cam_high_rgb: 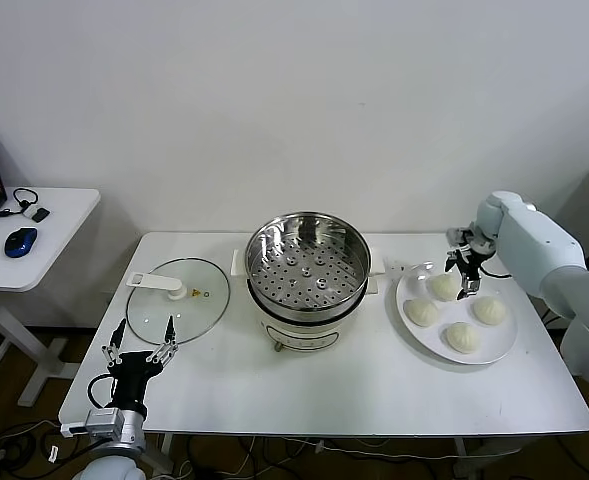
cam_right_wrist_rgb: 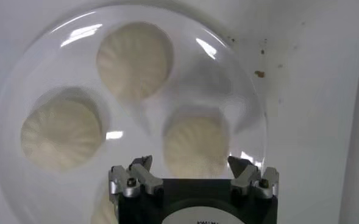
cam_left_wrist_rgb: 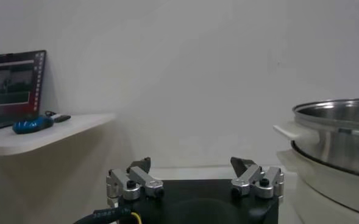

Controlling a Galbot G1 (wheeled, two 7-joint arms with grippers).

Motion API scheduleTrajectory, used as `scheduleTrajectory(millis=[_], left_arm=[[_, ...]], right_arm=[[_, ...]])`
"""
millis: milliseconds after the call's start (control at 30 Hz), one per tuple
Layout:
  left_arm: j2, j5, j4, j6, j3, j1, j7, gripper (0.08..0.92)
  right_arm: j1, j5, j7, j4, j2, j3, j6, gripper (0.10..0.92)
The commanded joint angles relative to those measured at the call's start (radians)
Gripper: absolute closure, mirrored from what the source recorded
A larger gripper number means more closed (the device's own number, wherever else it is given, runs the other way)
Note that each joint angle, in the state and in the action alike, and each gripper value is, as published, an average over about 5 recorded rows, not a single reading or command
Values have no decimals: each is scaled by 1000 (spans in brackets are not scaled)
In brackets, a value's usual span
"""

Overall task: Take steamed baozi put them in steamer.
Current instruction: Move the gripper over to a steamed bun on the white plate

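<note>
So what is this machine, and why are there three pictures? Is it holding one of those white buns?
It's a robot with two arms. The big picture comes from a camera on its head; the other two come from cameras on its wrists. On the white table sit a shiny steamer, with nothing in it yet, a glass lid, and a plate with four steamed baozi. The right end effector hangs open just above the plate, over one bun; its wrist camera looks straight down at them. It holds nothing yet. The left end effector waits open at the table's near left edge, empty too.
</note>
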Motion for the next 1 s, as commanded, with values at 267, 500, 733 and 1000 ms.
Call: scheduleTrajectory(millis=[267,500,733,1000], left_arm=[[7,0,21,-9,2,-8,-1,177],[12,-1,23,-9,3,-10,-2,177],[16,-1,22,-11,5,-8,-2,177],[18,-3,10,-5,-4,-9,0,177]], right_arm=[[-23,-45,21,-73,30,82,14,203],[-26,-66,27,-90,41,99,11,250],[-26,-69,29,-93,51,105,10,396],[18,35,7,23,-5,-5,-14,408]])
